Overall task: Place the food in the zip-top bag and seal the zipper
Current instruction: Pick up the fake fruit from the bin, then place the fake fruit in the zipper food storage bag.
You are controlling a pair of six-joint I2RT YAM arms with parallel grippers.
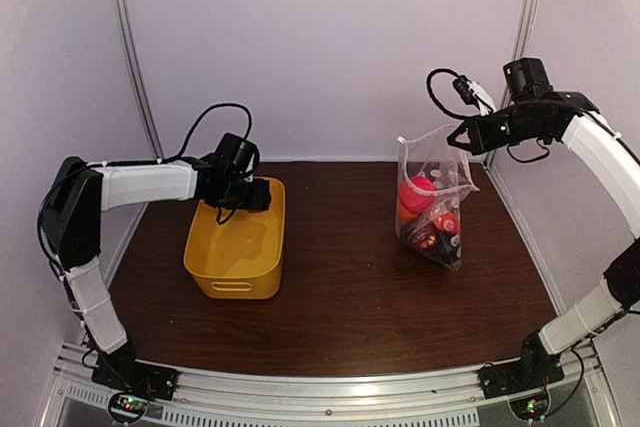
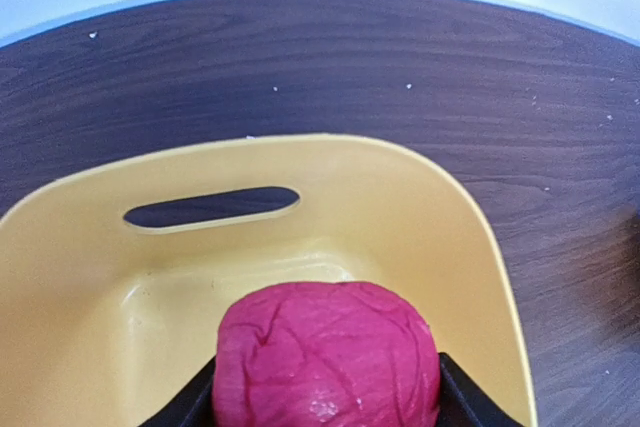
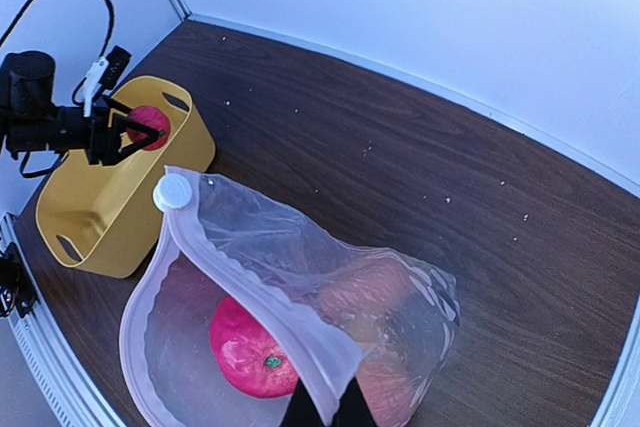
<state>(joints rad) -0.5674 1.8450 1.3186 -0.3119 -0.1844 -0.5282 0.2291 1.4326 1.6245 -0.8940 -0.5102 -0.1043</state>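
Note:
My left gripper (image 1: pixel 252 194) is shut on a magenta wrinkled toy fruit (image 2: pixel 328 357) and holds it over the yellow basket (image 1: pixel 235 269); it also shows in the right wrist view (image 3: pixel 147 128). My right gripper (image 1: pixel 462 135) is shut on the zipper strip (image 3: pixel 290 332) of the clear zip-top bag (image 1: pixel 432 209) and holds the bag up with its mouth open. Inside the bag lie a pink-red fruit (image 3: pixel 250 352), an orange-toned piece (image 3: pixel 375 292) and darker pieces (image 1: pixel 425 237). A white round slider tab (image 3: pixel 173 191) sits at the zipper's far end.
The yellow basket (image 2: pixel 470 237) has a slot handle (image 2: pixel 212 207) in its far wall; its visible floor holds nothing else. The brown table (image 1: pixel 350 287) ends at white walls behind and at both sides. The bag's bottom rests on the table right of centre.

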